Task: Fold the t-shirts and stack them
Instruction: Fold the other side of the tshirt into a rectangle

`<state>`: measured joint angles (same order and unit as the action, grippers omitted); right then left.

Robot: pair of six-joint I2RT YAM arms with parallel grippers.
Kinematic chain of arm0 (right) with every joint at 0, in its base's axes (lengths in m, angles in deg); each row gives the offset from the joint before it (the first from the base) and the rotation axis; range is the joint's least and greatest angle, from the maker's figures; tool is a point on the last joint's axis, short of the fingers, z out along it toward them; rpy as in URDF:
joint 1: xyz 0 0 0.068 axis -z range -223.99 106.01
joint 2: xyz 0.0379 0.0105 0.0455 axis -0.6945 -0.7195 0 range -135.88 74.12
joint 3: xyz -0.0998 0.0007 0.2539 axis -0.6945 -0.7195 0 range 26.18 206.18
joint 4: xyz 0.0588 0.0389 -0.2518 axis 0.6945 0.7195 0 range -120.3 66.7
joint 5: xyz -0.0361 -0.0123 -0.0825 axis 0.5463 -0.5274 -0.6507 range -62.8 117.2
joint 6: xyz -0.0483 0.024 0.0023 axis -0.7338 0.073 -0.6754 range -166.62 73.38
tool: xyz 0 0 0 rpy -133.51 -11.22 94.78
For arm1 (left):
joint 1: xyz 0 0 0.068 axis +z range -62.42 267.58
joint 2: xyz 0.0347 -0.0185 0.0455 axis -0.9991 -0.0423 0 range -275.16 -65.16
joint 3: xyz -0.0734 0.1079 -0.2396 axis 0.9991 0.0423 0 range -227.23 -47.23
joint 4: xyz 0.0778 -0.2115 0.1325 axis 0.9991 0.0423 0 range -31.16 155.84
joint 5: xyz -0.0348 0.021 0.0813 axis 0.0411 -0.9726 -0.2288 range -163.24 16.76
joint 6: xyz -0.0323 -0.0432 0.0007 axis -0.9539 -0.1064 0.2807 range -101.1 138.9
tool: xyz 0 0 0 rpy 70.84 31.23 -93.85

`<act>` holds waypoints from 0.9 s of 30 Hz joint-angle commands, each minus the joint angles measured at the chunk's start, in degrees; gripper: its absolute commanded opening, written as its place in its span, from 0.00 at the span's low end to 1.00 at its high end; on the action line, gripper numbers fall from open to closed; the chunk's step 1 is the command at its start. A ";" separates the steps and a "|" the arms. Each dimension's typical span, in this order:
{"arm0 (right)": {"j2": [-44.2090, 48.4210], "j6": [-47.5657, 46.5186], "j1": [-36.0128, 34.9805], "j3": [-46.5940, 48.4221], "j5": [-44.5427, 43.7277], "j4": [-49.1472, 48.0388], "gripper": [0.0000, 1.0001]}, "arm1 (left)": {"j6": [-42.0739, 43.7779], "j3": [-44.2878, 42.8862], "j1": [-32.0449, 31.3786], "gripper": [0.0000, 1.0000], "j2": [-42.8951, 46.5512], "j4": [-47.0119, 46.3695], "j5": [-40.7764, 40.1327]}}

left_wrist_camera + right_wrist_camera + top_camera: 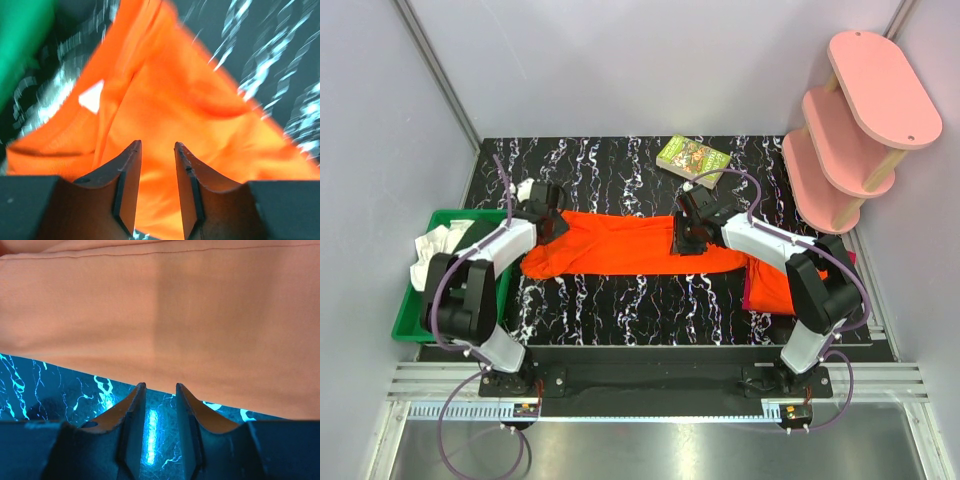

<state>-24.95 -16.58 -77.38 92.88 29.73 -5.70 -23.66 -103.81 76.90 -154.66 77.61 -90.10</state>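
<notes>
Near the right edge of the desk (650, 310), half under the right arm: folded t-shirts (772, 288), orange with magenta-red showing. Across the desk's middle, stretched left to right in a long flat band: orange t-shirt (620, 248). Over its left end: left gripper (157, 143), fingers partly apart, gripping nothing, orange cloth behind the gap. At the band's edge, further right: right gripper (160, 385), likewise partly apart and empty, bare desk between the fingers. Off the left edge: green bin (408, 325) holding white cloth (435, 250). Near the far edge: book (693, 160). Beyond the far right corner: pink shelf (865, 120).
</notes>
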 commanded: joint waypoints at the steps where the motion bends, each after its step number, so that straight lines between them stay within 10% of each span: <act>1: 1.06 0.90 0.08 -0.25 -0.50 -2.01 0.38 | 0.20 1.12 -0.13 0.36 -2.52 -2.77 3.06; 27: 5.64 -1.04 0.25 0.80 -7.44 2.20 0.39 | 4.15 -20.94 0.48 0.39 -21.78 6.64 0.34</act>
<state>-22.31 -17.00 -77.35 92.04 26.25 -4.30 -20.95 -123.24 77.03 -178.06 83.60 -89.12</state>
